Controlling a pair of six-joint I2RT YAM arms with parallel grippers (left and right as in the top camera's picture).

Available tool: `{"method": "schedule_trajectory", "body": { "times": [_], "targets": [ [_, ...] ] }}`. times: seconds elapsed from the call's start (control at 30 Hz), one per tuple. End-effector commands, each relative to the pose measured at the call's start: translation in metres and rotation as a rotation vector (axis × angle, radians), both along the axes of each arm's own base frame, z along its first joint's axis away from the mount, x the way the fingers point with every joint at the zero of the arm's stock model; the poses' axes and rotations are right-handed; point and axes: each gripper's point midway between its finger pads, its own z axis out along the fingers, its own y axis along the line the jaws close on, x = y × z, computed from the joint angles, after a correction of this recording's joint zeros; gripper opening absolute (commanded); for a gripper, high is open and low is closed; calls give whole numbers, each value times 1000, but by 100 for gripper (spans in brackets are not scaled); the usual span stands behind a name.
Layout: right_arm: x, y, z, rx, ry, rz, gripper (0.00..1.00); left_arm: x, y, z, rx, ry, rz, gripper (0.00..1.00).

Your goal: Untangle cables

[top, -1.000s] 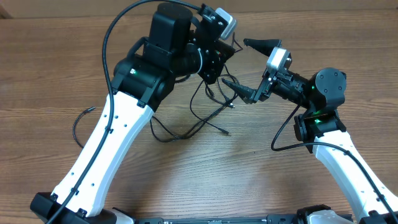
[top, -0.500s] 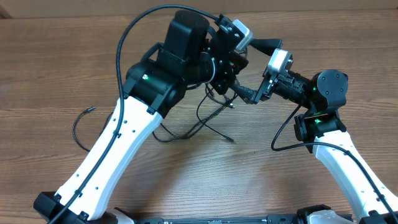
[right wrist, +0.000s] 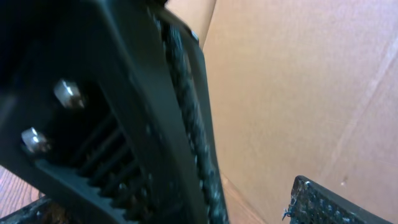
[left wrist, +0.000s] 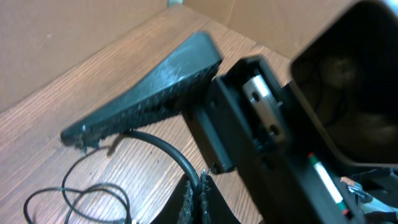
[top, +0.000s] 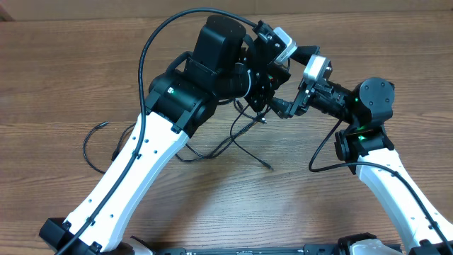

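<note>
Thin black cables point(top: 233, 142) loop on the wooden table below both grippers, one plug end lying at the front point(top: 267, 166). My left gripper point(top: 265, 100) is shut on one strand of the cables point(left wrist: 163, 148), which arcs up from its jaws point(left wrist: 200, 198); more loops lie at the lower left point(left wrist: 74, 198). My right gripper point(top: 282, 79) stands open, and the left wrist sits between its two fingers. One right finger point(left wrist: 149, 87) shows as a black wedge in the left wrist view. The right wrist view is mostly filled by dark gripper parts, with one fingertip point(right wrist: 336, 202).
A separate short black cable point(top: 88, 145) curves on the table at the far left. The thick arm cable point(top: 152, 49) arches over the left arm. A brown cardboard wall point(right wrist: 298, 81) stands behind the table.
My left arm has swung right and toward the front with the strand in its jaws, coming in between the open right fingers. The cable loops and plug end dragged rightward. The right arm stayed put.
</note>
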Motion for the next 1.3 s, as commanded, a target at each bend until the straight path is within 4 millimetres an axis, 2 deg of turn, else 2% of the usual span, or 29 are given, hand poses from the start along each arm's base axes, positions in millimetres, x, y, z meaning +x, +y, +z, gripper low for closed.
{"method": "schedule_trajectory", "body": {
  "times": [0.0,0.3,0.5,0.73,0.87,1.0,1.1,1.17,1.27],
  "targets": [
    [4,0,6,5,-3,-19,97,-10,-7,22,-56,-46,-67,4],
    [5,0,4,4,7,-23,91,-6,-5,27,-73,-60,-65,4],
    [6,0,-1,-3,32,-23,76,2,8,32,-81,-69,-35,4],
    [6,0,-1,-3,32,-23,59,5,11,33,-81,-71,-28,4],
    [5,0,-1,-3,32,-22,58,5,10,33,-83,-73,-28,4],
    [5,0,-1,-3,32,-22,63,6,10,36,-89,-83,-28,4],
    [5,0,-1,-3,32,-22,64,7,9,38,-95,-93,-28,4],
    [5,0,-1,-3,32,-22,61,7,9,39,-98,-98,-28,4],
    [5,0,-1,-3,32,-22,51,8,9,40,-101,-103,-28,4]
  ]
}}
